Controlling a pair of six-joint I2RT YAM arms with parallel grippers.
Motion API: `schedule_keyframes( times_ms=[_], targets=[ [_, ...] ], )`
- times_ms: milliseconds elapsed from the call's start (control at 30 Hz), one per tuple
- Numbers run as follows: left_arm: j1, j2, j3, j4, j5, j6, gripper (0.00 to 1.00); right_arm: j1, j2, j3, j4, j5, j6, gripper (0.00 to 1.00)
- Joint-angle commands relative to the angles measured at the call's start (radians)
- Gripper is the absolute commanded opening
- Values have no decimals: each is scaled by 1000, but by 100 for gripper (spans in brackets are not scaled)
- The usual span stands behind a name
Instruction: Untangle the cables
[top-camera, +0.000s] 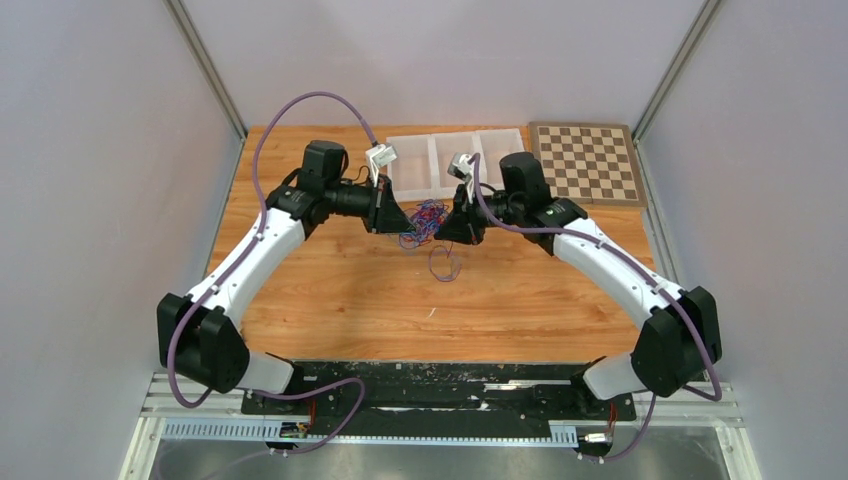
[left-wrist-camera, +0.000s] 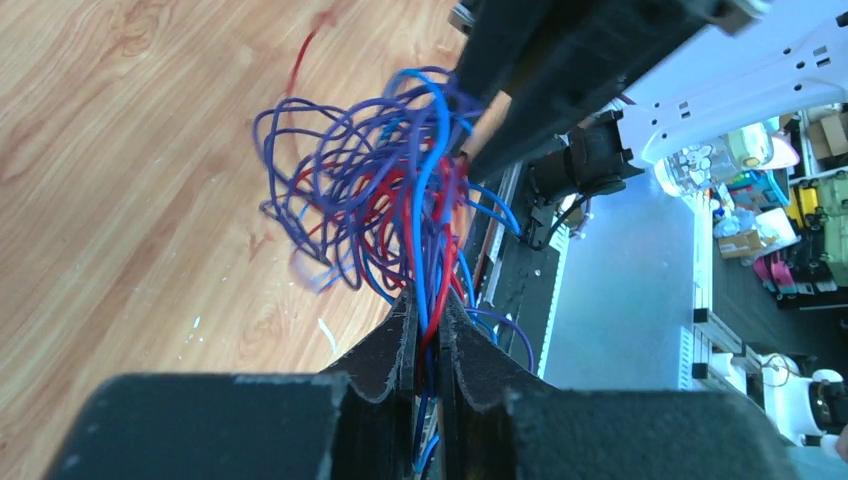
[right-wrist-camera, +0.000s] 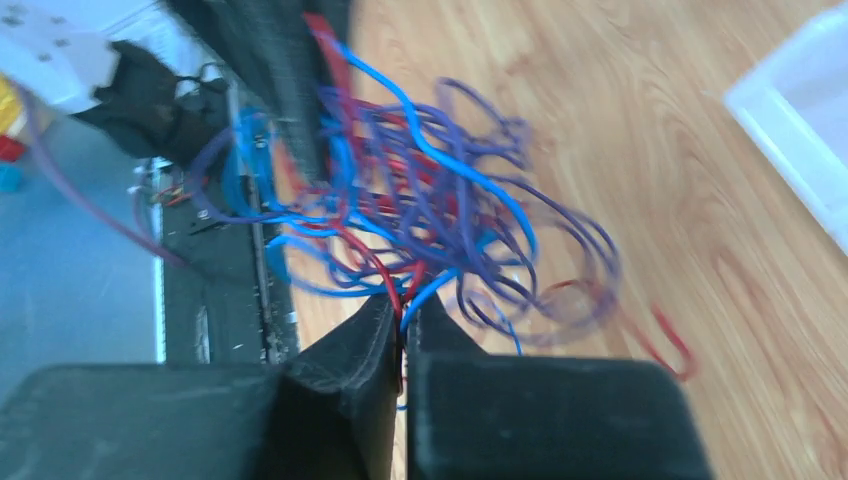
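Over table, L tool, R tool, pinching cables

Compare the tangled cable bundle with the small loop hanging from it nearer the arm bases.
The bundle mixes blue, red and purple strands; the small loop looks mostly purple. The bundle is pinched by the left tool and right tool; the small loop hangs ungripped from the bundle. Both are thin wire.
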Motion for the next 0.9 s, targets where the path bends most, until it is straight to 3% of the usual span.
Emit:
schedule_keyframes(
  times_ms=[0, 133, 233, 300, 433, 567, 867],
  targets=[
    [4, -66, -3, -2, 38, 21, 15, -16, 5, 21, 87, 161, -8, 0],
    [29, -110, -55, -17, 5, 47, 26, -17, -59, 5, 86, 179, -23, 0],
    [36, -122, -63, -21, -25, 61, 42, -17, -92, -6, 85, 208, -35, 0],
    [36, -119, -70, -10, -44, 59, 46, -17, -110, -12, 85, 230, -49, 0],
    [37, -97, -90, 39, -60, 12, 39, -15, -134, -12, 82, 221, -53, 0],
    [36, -93, -102, 127, -52, -32, 54, -8, -137, -5, 78, 206, -64, 0],
    [36, -97, -18, 132, -40, -6, 60, 6, -124, -5, 6, 216, -162, 0]
  ],
)
